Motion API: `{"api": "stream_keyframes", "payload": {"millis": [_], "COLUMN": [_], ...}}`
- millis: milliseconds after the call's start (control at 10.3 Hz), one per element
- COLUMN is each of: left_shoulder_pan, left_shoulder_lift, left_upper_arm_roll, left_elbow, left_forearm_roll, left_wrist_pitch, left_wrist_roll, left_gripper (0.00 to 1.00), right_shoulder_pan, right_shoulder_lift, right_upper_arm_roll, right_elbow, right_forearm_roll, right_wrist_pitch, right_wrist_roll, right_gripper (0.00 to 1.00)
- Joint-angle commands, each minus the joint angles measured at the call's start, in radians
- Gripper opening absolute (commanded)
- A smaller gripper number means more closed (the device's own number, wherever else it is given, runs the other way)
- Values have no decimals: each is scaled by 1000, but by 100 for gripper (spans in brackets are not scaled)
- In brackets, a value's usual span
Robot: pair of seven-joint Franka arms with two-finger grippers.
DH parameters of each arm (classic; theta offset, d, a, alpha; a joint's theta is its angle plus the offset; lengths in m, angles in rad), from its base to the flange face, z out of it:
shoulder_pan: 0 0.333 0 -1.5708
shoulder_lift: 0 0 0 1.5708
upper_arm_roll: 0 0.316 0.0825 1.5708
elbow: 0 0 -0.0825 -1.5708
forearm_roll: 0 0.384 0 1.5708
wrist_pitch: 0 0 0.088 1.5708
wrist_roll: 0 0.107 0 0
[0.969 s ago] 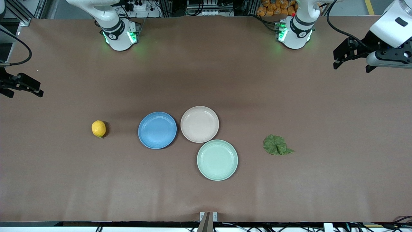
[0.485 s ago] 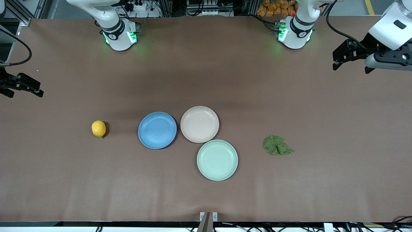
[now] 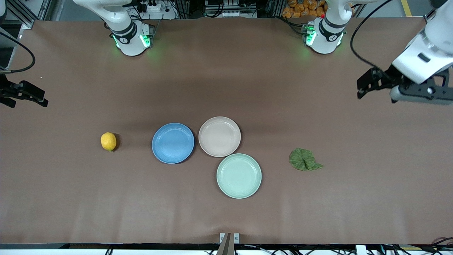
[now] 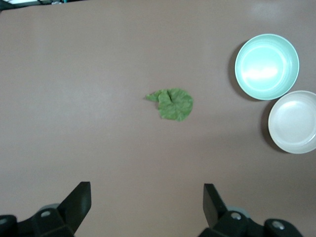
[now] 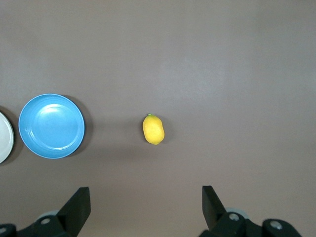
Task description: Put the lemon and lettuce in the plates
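Lettuce (image 3: 304, 159) sits bare on the desk (image 3: 70, 198) toward the left arm's end, lemon (image 3: 108, 141) toward the right arm's, a bit farther back, with the blue plate (image 3: 173, 143) and beige-pink plate (image 3: 219, 136) empty between them. Mint plate (image 3: 239, 175) is nearest. Each piece looks staged for its own arm: left tool (image 3: 377, 90) and right tool (image 3: 24, 98) both hang wide open over the desk's ends, holding nothing.

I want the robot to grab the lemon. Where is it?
In the front view the lemon lies on the table beside the blue plate, toward the right arm's end.
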Motion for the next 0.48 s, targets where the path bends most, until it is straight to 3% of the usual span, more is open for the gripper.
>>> {"api": "stream_keyframes", "payload": {"millis": [0, 388], "left_shoulder_pan": [-6, -23], "left_shoulder_lift": [54, 138], "left_upper_arm_roll": [-6, -6], "left_elbow": [37, 47], "left_forearm_roll": [-18, -3], "left_wrist_pitch": [71, 186], "left_wrist_roll": [-15, -11], "left_gripper": [100, 100], "right_shoulder_pan": [-25, -29], "right_shoulder_lift": [19, 49], "right_upper_arm_roll": [11, 11], "right_elbow": [19, 16], "right_forearm_roll": [-24, -30], "right_wrist_pitch": [-13, -13], "right_wrist_roll": [4, 4], "right_gripper": [100, 100]}}
